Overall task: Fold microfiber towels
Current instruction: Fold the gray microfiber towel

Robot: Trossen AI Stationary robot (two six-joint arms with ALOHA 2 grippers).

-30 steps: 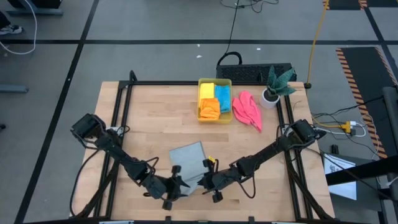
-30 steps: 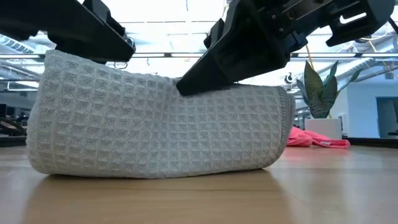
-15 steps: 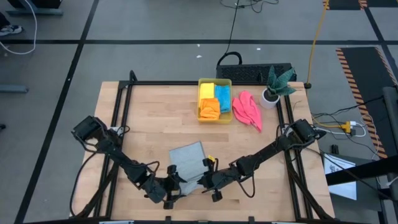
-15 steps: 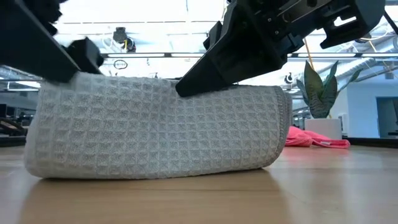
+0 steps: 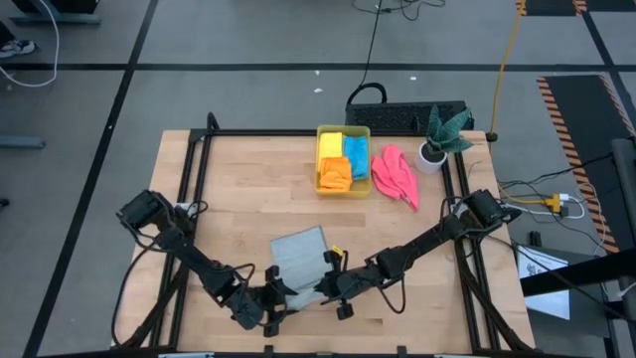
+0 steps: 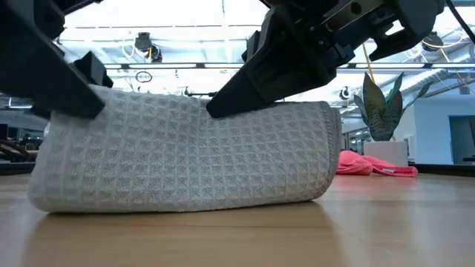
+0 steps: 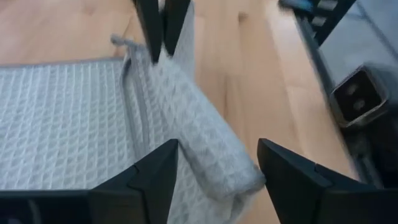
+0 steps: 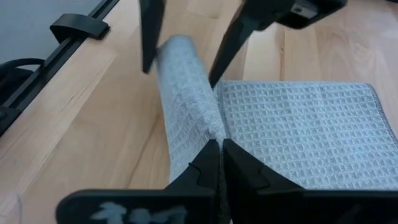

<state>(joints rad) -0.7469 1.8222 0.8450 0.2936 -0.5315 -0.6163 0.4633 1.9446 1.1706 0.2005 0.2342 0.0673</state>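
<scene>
The grey towel (image 5: 301, 262) is being kept on the wooden tabletop (image 5: 238, 199), toward the near edge and about midway between its sides, with its near margin rolled up into a raised fold. In the low view this fold (image 6: 185, 159) is being seen as a long hump lying crosswise; its long axis is running from one arm toward the other, while the flat part is stretching away toward the far side, turned slightly askew to the tabletop's edges.

The right claw (image 8: 217, 165) is being held pinched shut on the grey towel at the fold's ridge. The left claw (image 7: 217, 165) is being held with its fingers spread wide, one on either side of the other end of the fold; no grip is being shown there.

Farther back, a yellow plastic bin (image 5: 343, 159) is being occupied by the yellow towel (image 5: 329, 146), the blue towel (image 5: 356, 154) and the orange towel (image 5: 335, 175). Just beside the bin, the pink towel (image 5: 395, 176) is being left crumpled on the wood, its length angled toward the right arm's base. A potted plant (image 5: 437, 139) is being kept at the far right corner. A black frame (image 5: 194, 179) is bordering the tabletop. Nothing is lying between the grey towel and the bin.
</scene>
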